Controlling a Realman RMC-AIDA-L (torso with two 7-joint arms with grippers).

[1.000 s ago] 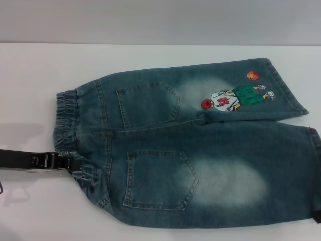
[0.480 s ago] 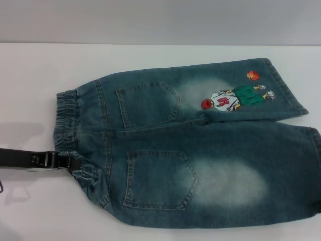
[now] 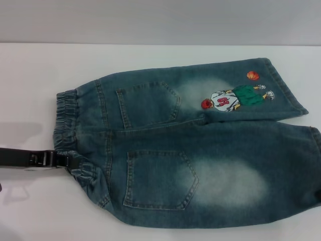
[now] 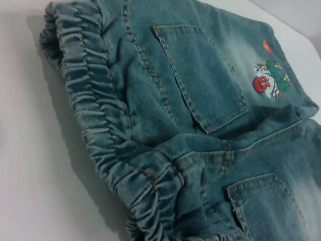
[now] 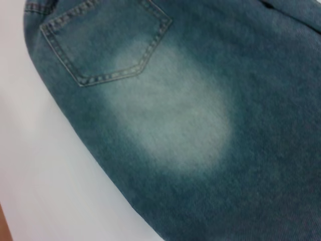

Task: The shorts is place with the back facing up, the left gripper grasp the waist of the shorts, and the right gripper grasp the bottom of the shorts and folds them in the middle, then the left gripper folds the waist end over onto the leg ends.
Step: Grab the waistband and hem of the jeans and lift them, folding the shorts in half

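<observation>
The shorts (image 3: 190,150) lie flat on the white table (image 3: 30,75), back pockets up (waist toward my left). My left gripper (image 3: 67,161) sits at the gathered waistband (image 3: 67,120); it is clenched on it.

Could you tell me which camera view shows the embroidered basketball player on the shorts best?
The head view: the embroidered figure is whole and faces the camera. The left wrist view shows it far off and slanted; the right wrist view misses it.
</observation>
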